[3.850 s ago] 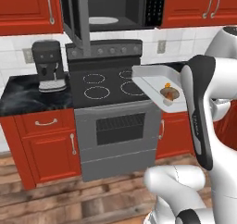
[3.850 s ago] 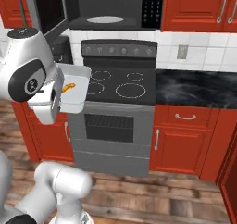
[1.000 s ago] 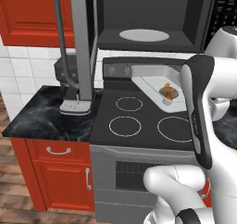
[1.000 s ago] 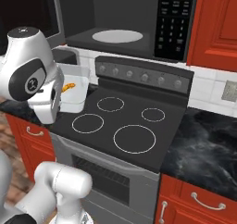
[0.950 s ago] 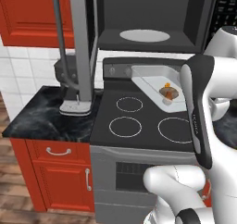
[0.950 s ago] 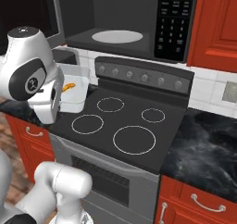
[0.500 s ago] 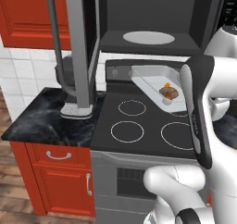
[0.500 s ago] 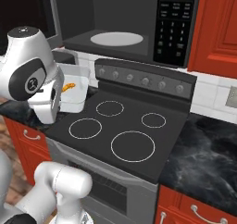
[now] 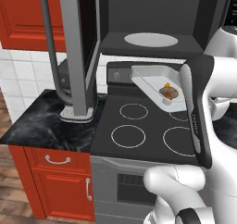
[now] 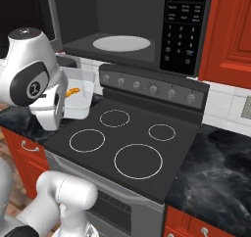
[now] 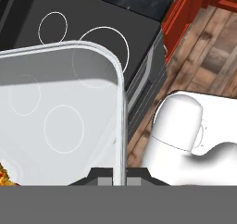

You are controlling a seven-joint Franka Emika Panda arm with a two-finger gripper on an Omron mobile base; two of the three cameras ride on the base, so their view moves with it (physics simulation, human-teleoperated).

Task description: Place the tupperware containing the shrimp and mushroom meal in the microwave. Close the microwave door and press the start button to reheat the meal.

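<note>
— Where's the tupperware [image 9: 152,77]?
— I see it aloft over the stove [image 9: 139,130], below the open microwave [image 10: 127,23] — pincer [image 11: 119,177] clenched on its rim, the meal [image 9: 169,91] inside.

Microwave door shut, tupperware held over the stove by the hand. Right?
Not quite. The microwave door is swung open, as the left base view shows: the cavity and its white turntable are exposed. The rest holds: the hand grips the tupperware by its rim, above the stove.
</note>
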